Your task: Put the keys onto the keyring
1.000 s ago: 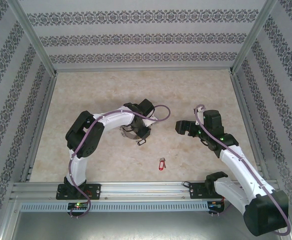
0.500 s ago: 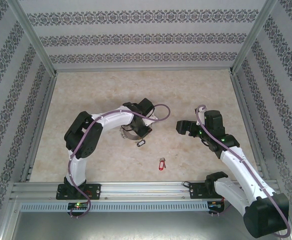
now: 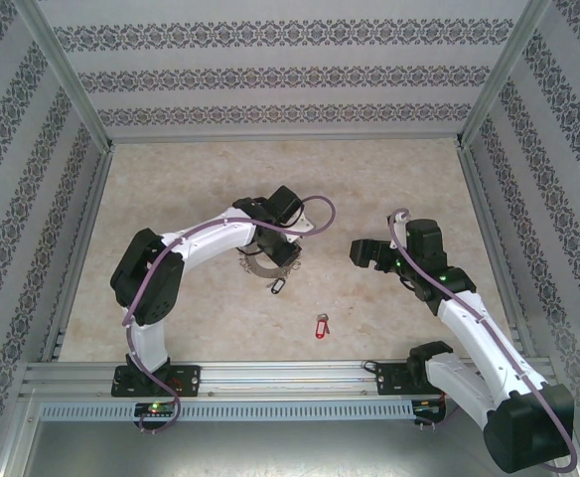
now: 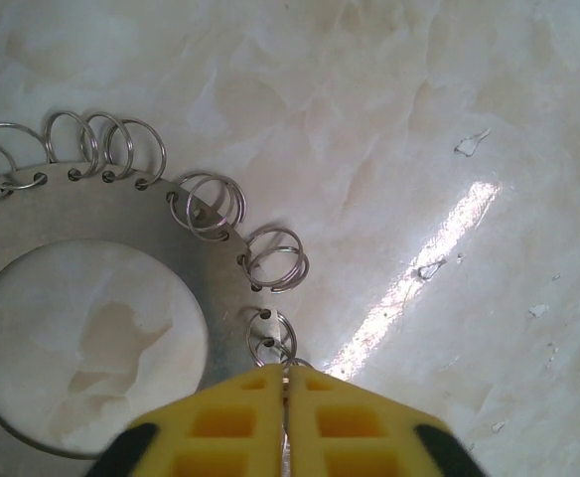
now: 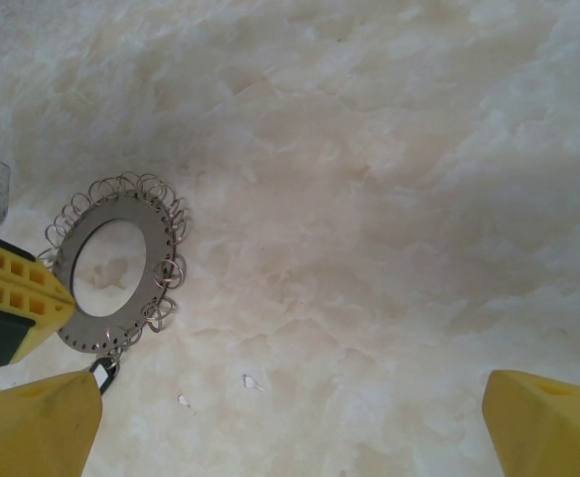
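Now the left claw (image 4: 287, 373) is hovering empty, nearly shut, above the flat grey metal keyring (image 4: 121, 214) mid-worktop (image 3: 171, 189); the right claw (image 5: 292, 388) is gaping wide; the red plastic key tag (image 3: 320, 326) is lying by the near edge.

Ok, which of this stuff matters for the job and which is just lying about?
Job: keyring; red key tag; dark tag by the ring's edge; left gripper, nearly shut and empty above the ring's small loops.
Lying about: white flecks.
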Controlling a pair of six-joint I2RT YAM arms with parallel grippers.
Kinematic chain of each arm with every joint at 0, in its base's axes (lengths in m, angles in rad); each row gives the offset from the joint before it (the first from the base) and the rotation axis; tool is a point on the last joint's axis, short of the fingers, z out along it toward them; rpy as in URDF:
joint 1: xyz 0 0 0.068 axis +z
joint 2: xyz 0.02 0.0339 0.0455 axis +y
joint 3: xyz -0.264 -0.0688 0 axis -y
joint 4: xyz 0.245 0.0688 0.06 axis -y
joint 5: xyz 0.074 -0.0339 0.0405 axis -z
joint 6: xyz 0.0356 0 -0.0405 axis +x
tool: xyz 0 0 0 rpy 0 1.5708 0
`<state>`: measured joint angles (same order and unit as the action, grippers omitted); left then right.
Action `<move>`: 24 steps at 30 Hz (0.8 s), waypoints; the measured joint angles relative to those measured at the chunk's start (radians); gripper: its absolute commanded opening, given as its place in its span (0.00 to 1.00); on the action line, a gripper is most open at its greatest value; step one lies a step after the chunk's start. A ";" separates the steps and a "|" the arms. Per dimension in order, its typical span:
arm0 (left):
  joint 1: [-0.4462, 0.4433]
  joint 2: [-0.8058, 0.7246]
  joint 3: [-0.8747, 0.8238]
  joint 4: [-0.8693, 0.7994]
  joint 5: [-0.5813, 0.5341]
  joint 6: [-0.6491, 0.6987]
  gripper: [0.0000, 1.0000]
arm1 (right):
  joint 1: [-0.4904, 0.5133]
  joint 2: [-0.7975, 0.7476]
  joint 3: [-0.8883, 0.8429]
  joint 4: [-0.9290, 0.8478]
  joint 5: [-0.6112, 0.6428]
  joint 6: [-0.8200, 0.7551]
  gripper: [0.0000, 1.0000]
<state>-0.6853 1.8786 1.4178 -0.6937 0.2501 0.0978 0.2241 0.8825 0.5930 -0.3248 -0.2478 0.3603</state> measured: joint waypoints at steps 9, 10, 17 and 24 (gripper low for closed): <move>0.006 0.025 -0.001 -0.010 -0.023 -0.023 0.30 | 0.000 0.000 0.000 0.000 0.000 0.000 0.98; 0.006 0.035 0.001 -0.012 -0.023 -0.024 0.30 | 0.000 0.002 0.000 0.000 0.000 0.000 0.98; 0.006 0.130 0.045 -0.043 -0.023 -0.052 0.29 | 0.000 0.003 0.000 -0.001 0.001 0.000 0.98; 0.006 0.123 0.039 -0.062 -0.019 -0.143 0.27 | 0.000 0.003 0.000 0.000 0.003 0.000 0.98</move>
<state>-0.6788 2.0014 1.4563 -0.7555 0.2314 -0.0448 0.2241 0.8856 0.5930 -0.3252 -0.2443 0.3599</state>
